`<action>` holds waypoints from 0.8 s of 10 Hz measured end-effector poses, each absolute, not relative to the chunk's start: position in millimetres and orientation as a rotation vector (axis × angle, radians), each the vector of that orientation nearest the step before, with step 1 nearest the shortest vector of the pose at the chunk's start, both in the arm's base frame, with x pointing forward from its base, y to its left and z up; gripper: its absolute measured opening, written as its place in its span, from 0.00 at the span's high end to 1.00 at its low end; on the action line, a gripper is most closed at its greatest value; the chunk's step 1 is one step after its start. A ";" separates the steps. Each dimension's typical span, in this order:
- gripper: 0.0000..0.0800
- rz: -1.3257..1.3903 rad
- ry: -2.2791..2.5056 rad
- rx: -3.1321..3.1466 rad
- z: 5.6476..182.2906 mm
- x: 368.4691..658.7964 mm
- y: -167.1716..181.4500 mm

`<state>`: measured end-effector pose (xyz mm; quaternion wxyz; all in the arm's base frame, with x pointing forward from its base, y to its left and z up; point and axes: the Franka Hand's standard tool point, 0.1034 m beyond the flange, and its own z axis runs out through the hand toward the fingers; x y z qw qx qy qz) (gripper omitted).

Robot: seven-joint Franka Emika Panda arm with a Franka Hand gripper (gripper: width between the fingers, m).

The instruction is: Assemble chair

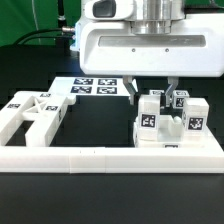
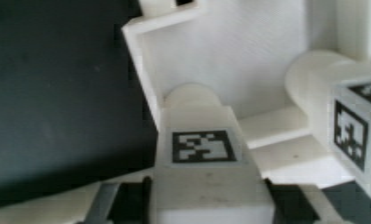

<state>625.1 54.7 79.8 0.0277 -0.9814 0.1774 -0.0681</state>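
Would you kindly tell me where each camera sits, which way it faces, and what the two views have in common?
Exterior view: off the arm, slightly above the table, facing across the border rail at the chair parts, marker board behind; the end effector hangs in from above.
Wrist view: on the wrist, looking down along the end effector's fingers at a tagged post between them.
Shared: the end effector and the chair parts under it.
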 end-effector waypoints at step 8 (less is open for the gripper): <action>0.58 -0.173 1.463 -2.669 79.4 624.0 59.1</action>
